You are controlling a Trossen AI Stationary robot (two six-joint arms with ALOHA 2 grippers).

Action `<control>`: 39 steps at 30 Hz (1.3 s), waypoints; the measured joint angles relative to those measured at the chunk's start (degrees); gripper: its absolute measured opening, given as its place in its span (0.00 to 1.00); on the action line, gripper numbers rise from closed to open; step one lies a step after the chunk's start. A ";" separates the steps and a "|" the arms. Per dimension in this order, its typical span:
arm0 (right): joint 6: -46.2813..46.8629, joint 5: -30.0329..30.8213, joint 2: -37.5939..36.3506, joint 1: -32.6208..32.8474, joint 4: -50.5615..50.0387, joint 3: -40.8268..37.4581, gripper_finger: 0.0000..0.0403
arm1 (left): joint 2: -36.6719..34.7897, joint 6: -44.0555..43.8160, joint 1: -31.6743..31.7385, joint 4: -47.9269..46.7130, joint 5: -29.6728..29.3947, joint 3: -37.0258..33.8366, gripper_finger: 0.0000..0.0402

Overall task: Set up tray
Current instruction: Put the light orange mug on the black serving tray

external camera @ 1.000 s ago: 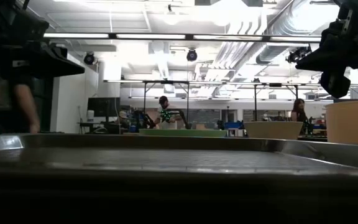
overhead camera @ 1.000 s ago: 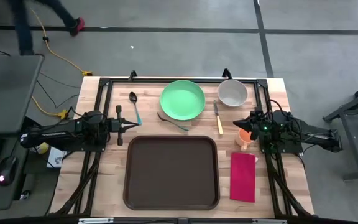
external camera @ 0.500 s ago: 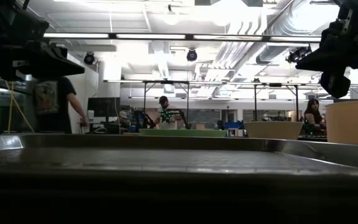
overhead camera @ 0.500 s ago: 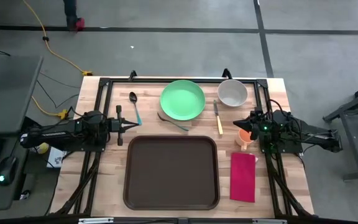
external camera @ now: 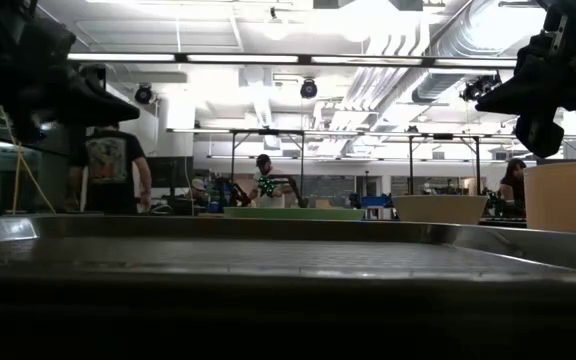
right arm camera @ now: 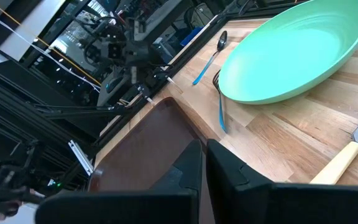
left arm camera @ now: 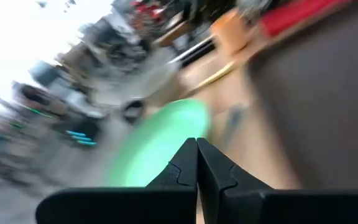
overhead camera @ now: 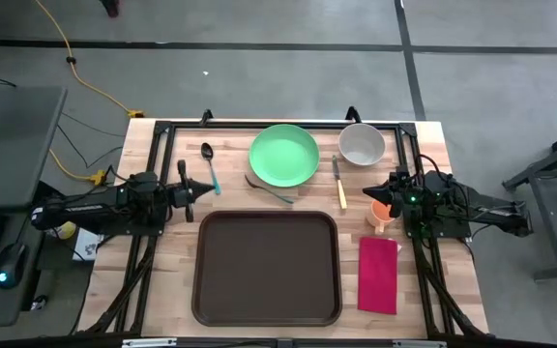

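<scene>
The tray [overhead camera: 267, 268] lies bare on the surface, so we judge nothing is loaded yet. Our left hand [overhead camera: 211, 191] (closed, empty) hovers beyond the tray's left corner; our right hand [overhead camera: 370, 197], pinched shut too, waits beyond its right corner.

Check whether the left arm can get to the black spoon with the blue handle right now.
Probably yes. The spoon lies bare on the wood just beyond the left end effector, with nothing between them; the green plate sits off to one side.
</scene>
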 joint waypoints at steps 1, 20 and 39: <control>0.00 0.00 0.00 0.00 0.00 0.02 0.00 | -0.02 3.85 0.00 0.25 -1.30 0.00 0.08; -0.02 0.00 0.00 0.00 0.02 0.02 0.00 | 0.00 -16.14 0.00 0.80 1.12 0.00 0.08; -0.02 6.12 -0.02 0.00 0.58 0.02 0.00 | 0.00 -44.88 0.00 1.00 -0.17 0.02 0.08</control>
